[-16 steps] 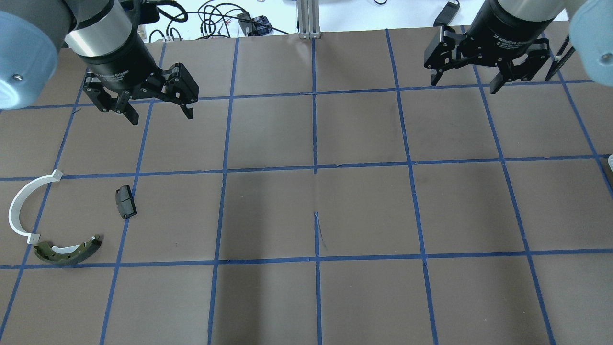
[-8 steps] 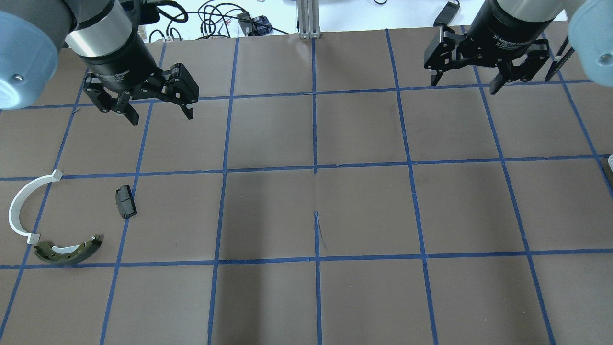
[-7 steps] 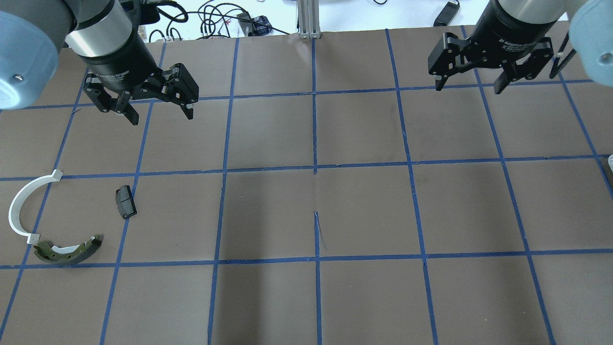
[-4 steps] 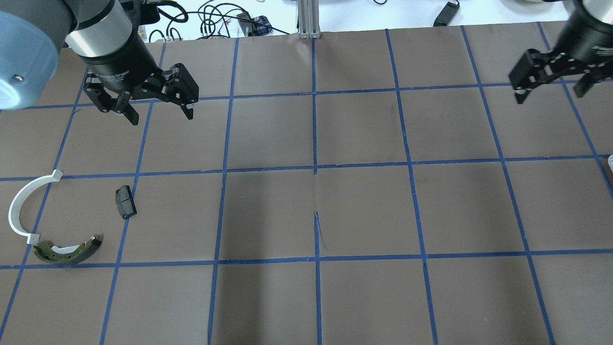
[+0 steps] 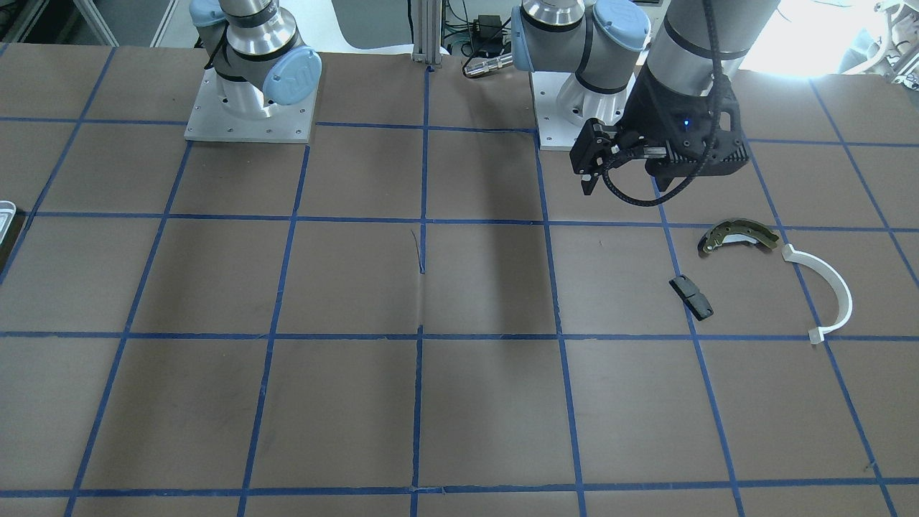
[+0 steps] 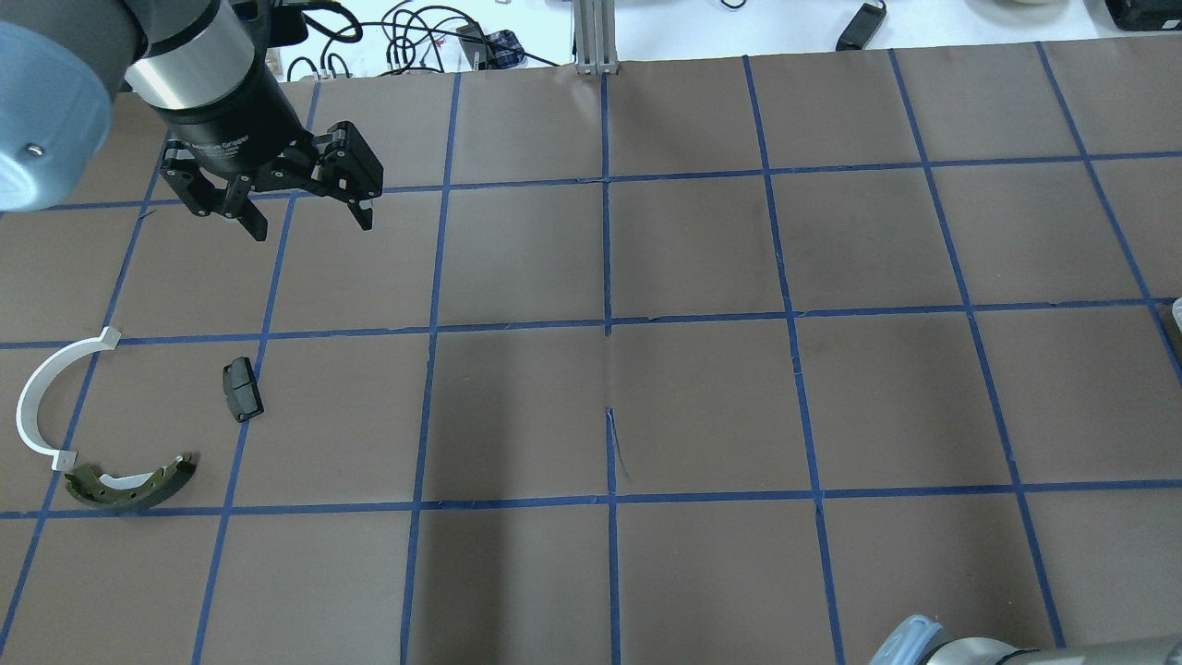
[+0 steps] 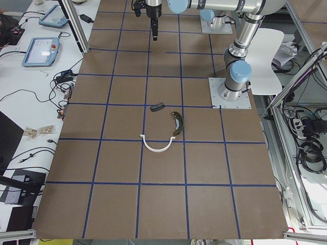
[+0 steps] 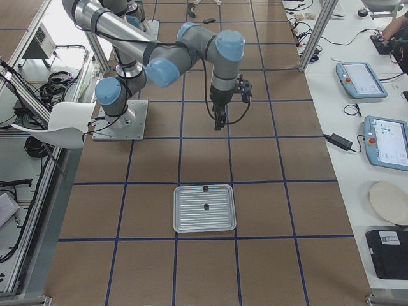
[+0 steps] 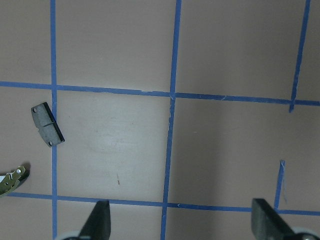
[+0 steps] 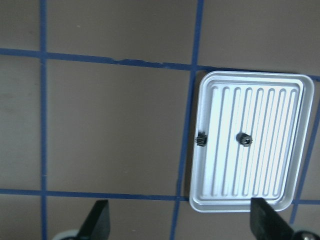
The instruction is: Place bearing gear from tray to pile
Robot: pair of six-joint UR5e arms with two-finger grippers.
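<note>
tray (image 10: 272, 165) open from above, 2 gears (image 10: 244, 139) well apart

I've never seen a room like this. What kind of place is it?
Probably a robot lab: two robot arms are bolted to a table gridded with blue tape, and control tablets and cables lie around it.

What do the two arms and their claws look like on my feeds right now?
The left arm and right arm are silver-grey tubes with pale blue joint caps. The left claw is black, with two jointed fingers, white lettering on its round body and a black ribbed cable looping off its wrist. The right claw is black too.
</note>
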